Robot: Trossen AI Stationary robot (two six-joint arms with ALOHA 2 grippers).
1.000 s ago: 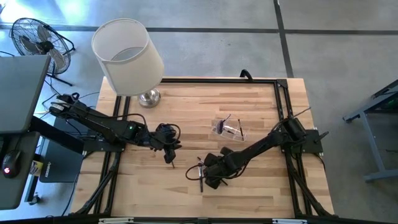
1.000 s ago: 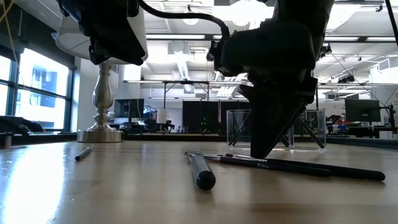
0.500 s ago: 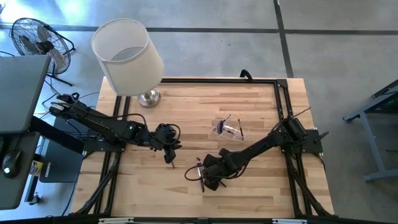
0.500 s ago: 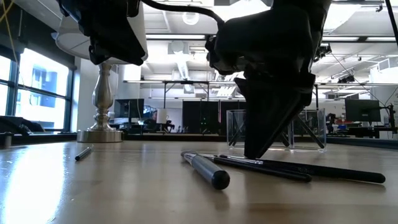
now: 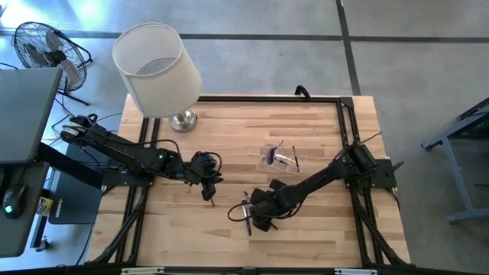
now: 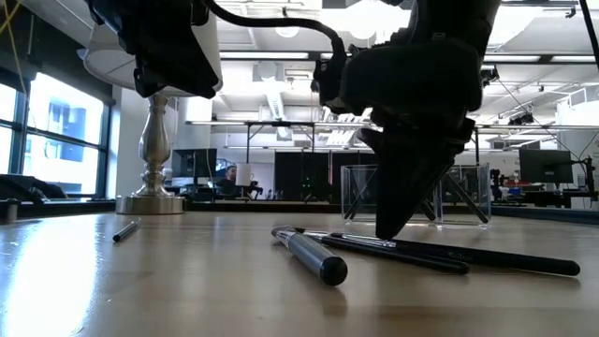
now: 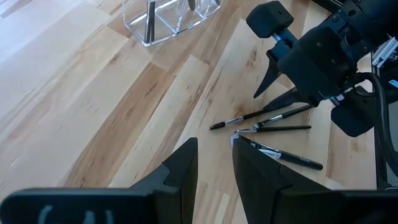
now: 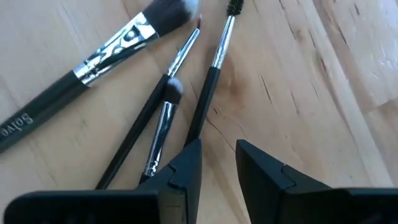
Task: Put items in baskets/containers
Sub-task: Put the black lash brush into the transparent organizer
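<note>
Brushes (image 8: 155, 118) with slim dark handles and silver ferrules lie fanned on the pale, grainy wood table (image 5: 321, 237), well short of the clear rectangular plastic box (image 5: 280, 156). Right gripper (image 5: 249, 216) hangs tip-down over them, its angular black fingers (image 8: 186, 163) slightly parted around nothing. Left gripper (image 5: 208, 188) hovers nearby, narrowly apart, empty.

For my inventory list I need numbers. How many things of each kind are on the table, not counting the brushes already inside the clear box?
Loose makeup brushes: 5 (four by the right claw, one near the left claw)
Clear box: 1
Lamp: 1
Total: 7
</note>
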